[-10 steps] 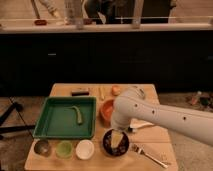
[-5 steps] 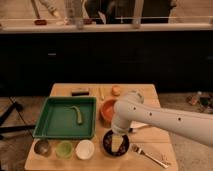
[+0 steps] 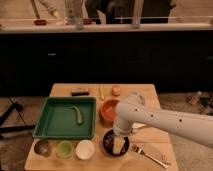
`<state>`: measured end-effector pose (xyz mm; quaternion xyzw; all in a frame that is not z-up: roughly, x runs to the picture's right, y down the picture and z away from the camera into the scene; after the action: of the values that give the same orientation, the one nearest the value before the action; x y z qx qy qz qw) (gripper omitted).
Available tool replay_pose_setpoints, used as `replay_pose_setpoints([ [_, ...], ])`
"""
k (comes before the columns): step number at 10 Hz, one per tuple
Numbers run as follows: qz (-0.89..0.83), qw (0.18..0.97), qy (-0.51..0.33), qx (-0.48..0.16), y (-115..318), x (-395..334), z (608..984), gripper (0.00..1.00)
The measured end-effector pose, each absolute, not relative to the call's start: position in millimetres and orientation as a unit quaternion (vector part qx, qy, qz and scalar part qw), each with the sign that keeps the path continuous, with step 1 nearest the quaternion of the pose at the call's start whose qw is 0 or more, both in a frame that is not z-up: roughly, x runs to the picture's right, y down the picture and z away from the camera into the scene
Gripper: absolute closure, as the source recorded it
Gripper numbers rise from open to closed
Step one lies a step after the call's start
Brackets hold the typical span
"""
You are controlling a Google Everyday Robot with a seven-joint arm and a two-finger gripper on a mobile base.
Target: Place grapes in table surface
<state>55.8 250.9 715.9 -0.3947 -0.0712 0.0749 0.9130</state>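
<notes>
— Where do the grapes lie from you?

— My gripper (image 3: 118,144) hangs over the dark bowl (image 3: 125,151) at the lower middle of the frame. The grapes (image 3: 109,140) show as dark reddish spots in that same bowl, just beside the gripper toward the frame's left. They are not on the bare table surface (image 3: 150,96).

— Are you clasping them?

— I cannot tell. My own white arm (image 3: 150,117) covers the top of the gripper, and I cannot make out whether it touches the grapes. The arm runs off the right edge of the frame.

— What else is near?

— An orange bowl (image 3: 108,110) sits just above the dark one, partly behind my arm. A fork (image 3: 150,156) lies to the lower right. Three small bowls (image 3: 64,148) line the bottom left, below a green tray (image 3: 55,124) holding a green vegetable (image 3: 76,115). Along the table's far edge lie a dark bar (image 3: 80,92), a yellowish stick (image 3: 101,92) and a small orange fruit (image 3: 116,90).
</notes>
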Motion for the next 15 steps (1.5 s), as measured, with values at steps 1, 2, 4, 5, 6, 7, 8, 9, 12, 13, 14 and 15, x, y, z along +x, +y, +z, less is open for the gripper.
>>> replay_pose_setpoints([
  [1, 0.075, 0.913, -0.071, -0.395, 252, 57, 715, 0.29],
  [2, 0.074, 0.912, -0.072, -0.396, 254, 57, 714, 0.41],
  [4, 0.073, 0.912, -0.073, -0.398, 255, 57, 714, 0.59],
  [5, 0.072, 0.912, -0.075, -0.398, 255, 56, 714, 0.69],
  [6, 0.070, 0.911, -0.074, -0.399, 256, 56, 713, 0.81],
  [7, 0.069, 0.911, -0.074, -0.400, 257, 56, 713, 0.88],
  [8, 0.066, 0.911, -0.073, -0.401, 257, 55, 713, 0.97],
  [9, 0.065, 0.911, -0.073, -0.401, 257, 56, 712, 1.00],
  [12, 0.062, 0.916, -0.073, -0.391, 247, 58, 707, 1.00],
  [13, 0.061, 0.918, -0.072, -0.385, 241, 60, 703, 1.00],
  [14, 0.062, 0.922, -0.071, -0.377, 233, 62, 699, 1.00],
  [15, 0.063, 0.925, -0.070, -0.367, 224, 64, 696, 1.00],
])
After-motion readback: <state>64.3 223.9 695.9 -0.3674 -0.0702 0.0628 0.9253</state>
